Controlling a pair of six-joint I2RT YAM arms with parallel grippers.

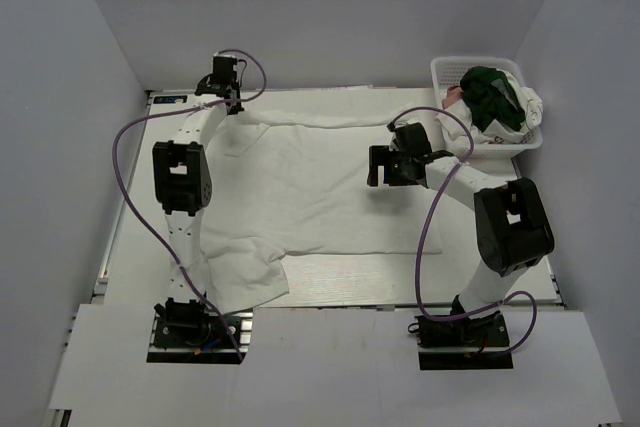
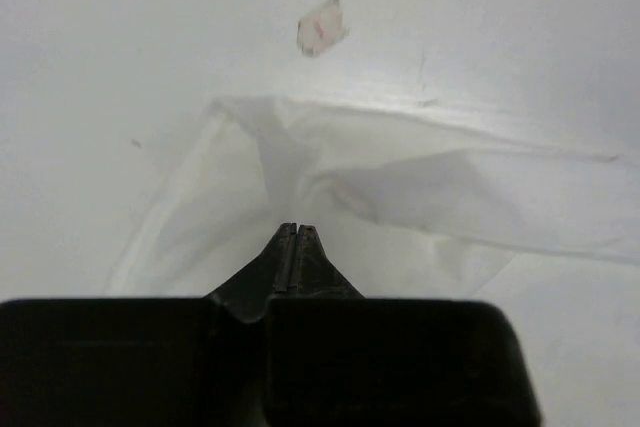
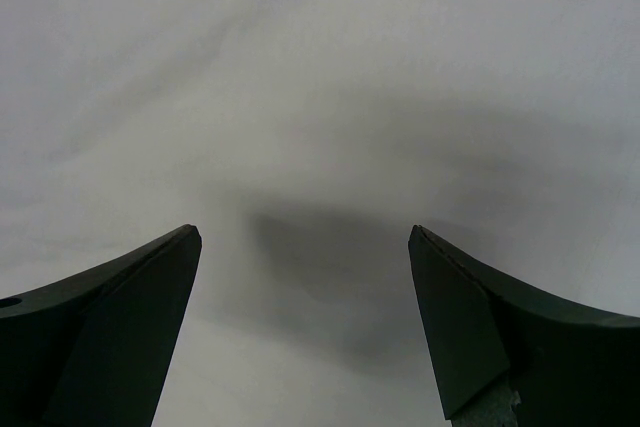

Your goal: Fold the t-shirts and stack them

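Observation:
A plain white t-shirt [image 1: 310, 187] lies spread over the middle of the table, with one sleeve bunched at the front left [image 1: 240, 277]. My left gripper [image 1: 234, 102] is at the far left corner, shut on the shirt's far edge. In the left wrist view the shut fingertips [image 2: 298, 230] pinch white cloth [image 2: 400, 187], and folds run towards them. My right gripper [image 1: 376, 167] hovers over the shirt's right half. It is open and empty, with only white cloth [image 3: 320, 97] between the fingers [image 3: 160, 277].
A white lattice basket [image 1: 445, 69] stands at the back right. It holds a dark green shirt [image 1: 490, 92], a bit of pink cloth [image 1: 455, 95] and a white shirt [image 1: 530, 107] spilling over the rim. A small pinkish mark [image 2: 320, 25] is on the table beyond the left gripper.

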